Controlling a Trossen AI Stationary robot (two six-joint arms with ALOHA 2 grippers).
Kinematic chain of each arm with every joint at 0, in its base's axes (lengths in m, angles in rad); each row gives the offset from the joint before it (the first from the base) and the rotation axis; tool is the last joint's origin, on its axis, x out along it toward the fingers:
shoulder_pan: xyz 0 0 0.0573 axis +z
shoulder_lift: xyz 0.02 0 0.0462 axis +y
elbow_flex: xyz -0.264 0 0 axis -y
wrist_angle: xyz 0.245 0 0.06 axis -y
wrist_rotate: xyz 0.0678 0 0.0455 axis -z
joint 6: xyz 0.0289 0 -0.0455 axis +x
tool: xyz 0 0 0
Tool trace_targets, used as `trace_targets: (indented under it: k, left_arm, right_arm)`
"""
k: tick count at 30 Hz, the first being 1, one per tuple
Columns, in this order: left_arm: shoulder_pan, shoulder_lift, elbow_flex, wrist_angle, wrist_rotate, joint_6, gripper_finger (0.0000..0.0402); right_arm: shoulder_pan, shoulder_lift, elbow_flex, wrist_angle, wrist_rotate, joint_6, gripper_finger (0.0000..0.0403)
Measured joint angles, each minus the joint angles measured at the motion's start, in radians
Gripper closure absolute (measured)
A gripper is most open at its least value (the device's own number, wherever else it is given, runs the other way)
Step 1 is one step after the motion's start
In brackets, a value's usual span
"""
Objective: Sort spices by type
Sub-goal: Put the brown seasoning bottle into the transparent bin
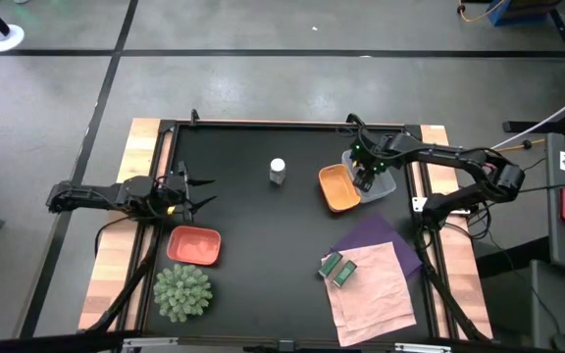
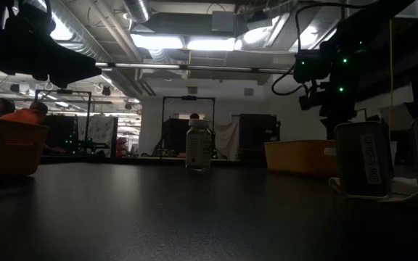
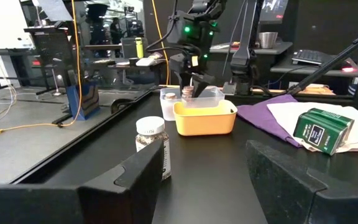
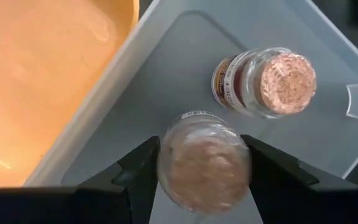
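On the far left we see the left gripper [image 1: 196, 193] parked over the table's [image 1: 263, 255] left edge, fingers apart, nothing btwn them. Just near-right of it sits the salmon-red tray [image 1: 195, 244], w/ the green spiky plant ball [image 1: 182, 291] nearer still, close beside the tray.

Toward the middle, at the far side, the white-capped jar [image 1: 278, 172] stands upright by itself, well apart from everything else; the left wrist view shows it [image 3: 151, 147] w/ dark contents behind a label.

Further right comes the orange tray [image 1: 337, 188], touching the clear tray [image 1: 385, 185] on its right. We find the right gripper [image 1: 365, 175] over the clear tray, fingers clamped on one pinkish-topped jar [image 4: 204, 163]. Its fingers [image 4: 138, 171] press the jar from both sides. The second pinkish-topped jar [image 4: 267, 82] is already in the clear tray, just beside the held one, tilted in the right wrist view.

Near-right of the trays lie a purple cloth [image 1: 376, 241] and a pink cloth [image 1: 374, 287] overlapping it. Two green packets [image 1: 336, 268] rest side by side, touching, at the pink cloth's left edge.
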Motion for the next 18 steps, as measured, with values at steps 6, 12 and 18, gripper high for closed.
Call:
trace_targets:
  k: [6,12,18]
  left_arm:
    - [0.0,0.0,0.0,0.0,0.0,0.0,0.0185]
    - [0.0,0.0,0.0,0.0,0.0,0.0,0.0185]
    - [0.0,0.0,0.0,0.0,0.0,0.0,0.0185]
  right_arm:
    - [0.0,0.0,0.0,0.0,0.001,0.005,0.0179]
    - [0.0,0.0,0.0,-0.001,0.002,0.005,0.0178]
    - [0.0,0.0,0.0,-0.002,0.003,0.008,0.0178]
